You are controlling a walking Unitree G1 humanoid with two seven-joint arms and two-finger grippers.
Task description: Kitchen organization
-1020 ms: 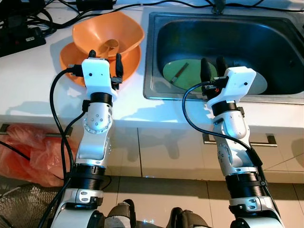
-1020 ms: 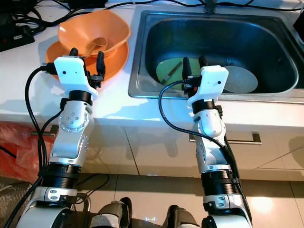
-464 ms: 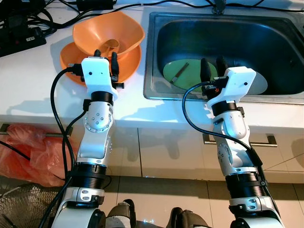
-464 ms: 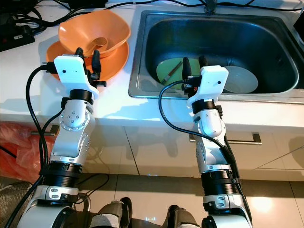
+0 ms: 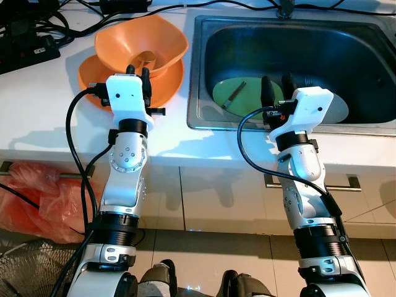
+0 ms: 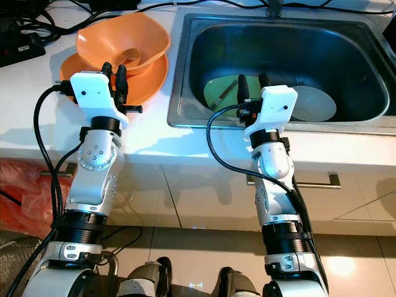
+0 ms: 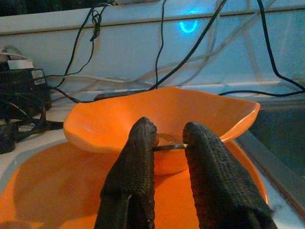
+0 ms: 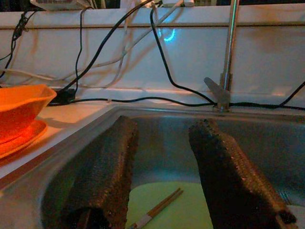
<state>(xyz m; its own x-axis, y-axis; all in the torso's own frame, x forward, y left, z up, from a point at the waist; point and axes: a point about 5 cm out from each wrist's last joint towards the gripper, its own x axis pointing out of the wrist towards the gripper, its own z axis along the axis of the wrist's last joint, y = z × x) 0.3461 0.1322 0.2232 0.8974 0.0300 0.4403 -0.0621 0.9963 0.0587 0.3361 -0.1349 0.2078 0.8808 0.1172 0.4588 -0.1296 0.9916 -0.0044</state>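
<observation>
An orange bowl with a spoon inside sits on an orange plate on the white counter, left of the sink. My left gripper hovers over the plate's near side, pointing at the bowl, its fingers drawn almost together with the spoon's handle between them. In the sink lie a green plate carrying chopsticks and a white dish. My right gripper is open above the sink's front rim, facing the green plate.
Black cables and a power strip crowd the counter's back left. A faucet rises behind the sink. Below are cabinet fronts with a bar handle, a red plastic bag and a wire basket on the floor.
The left gripper's fingers have closed from wide apart to nearly touching, staying over the orange plate. The right arm has not moved.
</observation>
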